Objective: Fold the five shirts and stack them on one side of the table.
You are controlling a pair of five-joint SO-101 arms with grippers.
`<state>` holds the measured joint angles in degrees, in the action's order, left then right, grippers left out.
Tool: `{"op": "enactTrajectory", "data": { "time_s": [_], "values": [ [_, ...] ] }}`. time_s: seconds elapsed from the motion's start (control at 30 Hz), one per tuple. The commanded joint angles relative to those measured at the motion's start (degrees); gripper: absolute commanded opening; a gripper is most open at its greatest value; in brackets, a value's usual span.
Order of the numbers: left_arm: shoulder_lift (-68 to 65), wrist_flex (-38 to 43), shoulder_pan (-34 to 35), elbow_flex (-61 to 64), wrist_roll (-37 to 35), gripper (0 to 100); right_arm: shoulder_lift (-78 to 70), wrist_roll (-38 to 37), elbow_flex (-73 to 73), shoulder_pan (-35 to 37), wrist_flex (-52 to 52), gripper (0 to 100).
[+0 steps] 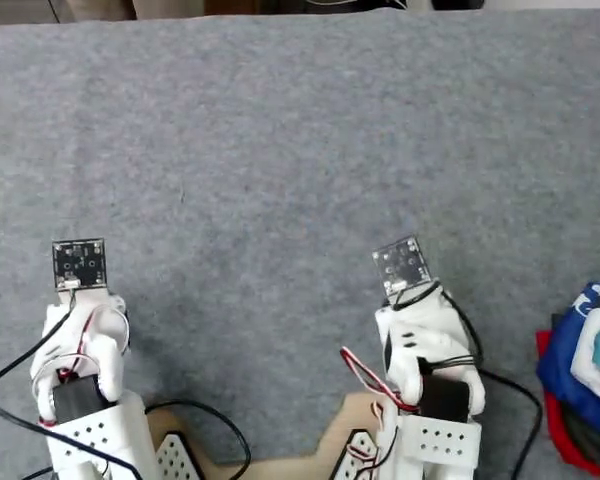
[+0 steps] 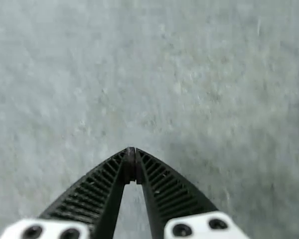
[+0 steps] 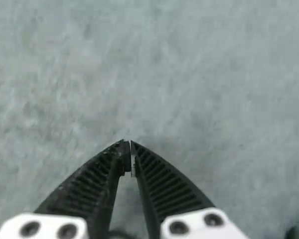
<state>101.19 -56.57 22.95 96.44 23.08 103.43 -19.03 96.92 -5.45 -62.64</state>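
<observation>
Left wrist view: the left gripper (image 2: 131, 160), with black ribbed fingers, has its jaws closed tip to tip on nothing. It sits over the bare grey felt table cover (image 2: 189, 74).
Right wrist view: the right gripper (image 3: 127, 151) looks the same, with jaws pressed together and empty over the same grey felt.
High view, arms: two white arms with black cables sit along the bottom of the frame, one at lower left (image 1: 80, 340) and one at lower centre-right (image 1: 425, 345). Both are drawn in near their bases. The first is the left arm, the second the right.
Shirts: a pile of folded cloth shirts (image 1: 580, 385) lies at the lower right edge of the frame, well apart from the nearer arm and partly cut off by the frame edge.
Pile layers: red at the bottom, then dark, blue, white and teal on top.
Step in hand: folding and stacking look finished, since no loose shirt lies on the felt and both arms are settling toward rest.
Next move: probably none. At most, check that the pile sits square, which would call for the nearer arm to open its jaws and nudge the edge gently.
Count: two arms, two grippers and one pile. Five colour layers suggest five shirts, though the cropped edge makes that a judgement.
</observation>
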Motion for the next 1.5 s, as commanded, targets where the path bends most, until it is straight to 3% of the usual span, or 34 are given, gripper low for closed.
{"op": "enactTrajectory", "data": {
  "time_s": [0.0,0.3,1.47],
  "values": [
    [1.9,-5.9,0.2,0.7,0.2,2,0.9,1.1,0.0,0.7,-4.9,0.5],
    [1.9,-13.2,0.1,0.7,0.2,2,0.7,1.0,0.0,0.6,-8.5,0.5],
    [1.9,-13.3,0.1,0.7,0.1,2,0.7,1.0,0.0,0.6,-8.5,0.5]
  ]
}}
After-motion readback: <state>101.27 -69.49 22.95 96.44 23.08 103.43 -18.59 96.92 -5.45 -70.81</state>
